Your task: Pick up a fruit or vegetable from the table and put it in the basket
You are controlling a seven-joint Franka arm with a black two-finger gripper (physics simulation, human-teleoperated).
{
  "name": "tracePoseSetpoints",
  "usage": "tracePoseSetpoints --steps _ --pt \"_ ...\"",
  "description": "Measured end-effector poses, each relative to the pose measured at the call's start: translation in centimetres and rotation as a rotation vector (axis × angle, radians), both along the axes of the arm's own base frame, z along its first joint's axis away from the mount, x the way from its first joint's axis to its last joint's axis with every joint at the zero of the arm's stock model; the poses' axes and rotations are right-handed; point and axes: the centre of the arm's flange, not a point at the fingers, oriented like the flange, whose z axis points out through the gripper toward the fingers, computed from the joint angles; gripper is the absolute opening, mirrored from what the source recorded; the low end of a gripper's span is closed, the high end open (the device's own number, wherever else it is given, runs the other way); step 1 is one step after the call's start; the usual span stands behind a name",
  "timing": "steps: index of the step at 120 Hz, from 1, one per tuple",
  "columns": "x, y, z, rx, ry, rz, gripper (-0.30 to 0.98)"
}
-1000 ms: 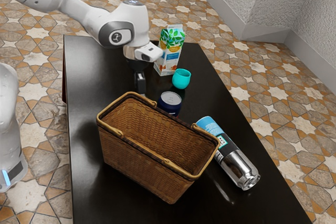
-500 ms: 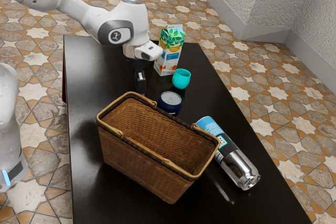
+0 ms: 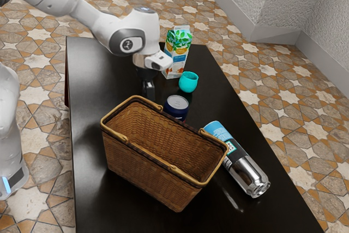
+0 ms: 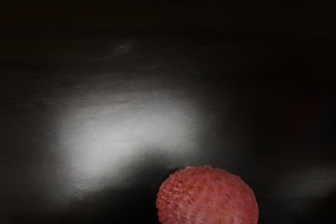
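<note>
The hand [image 3: 149, 94] is on the far side of the basket [image 3: 144, 170], toward the exterior view's left from the can [image 3: 177, 102]. The bumpy red fruit [image 4: 207, 198] is in or just under the hand. I can't tell if it is spread or pinching.
</note>
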Motion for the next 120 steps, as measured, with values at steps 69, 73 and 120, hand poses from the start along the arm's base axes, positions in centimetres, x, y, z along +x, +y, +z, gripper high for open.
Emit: tracePoseSetpoints --steps 69,73,120 --pt "1.1 -0.1 -0.2 -0.003 -0.002 -0.005 0.52" --pt "1.1 -0.2 -0.2 -0.004 -0.002 -0.005 0.45" --pt "1.5 -0.8 0.5 0.005 -0.015 -0.007 0.17"
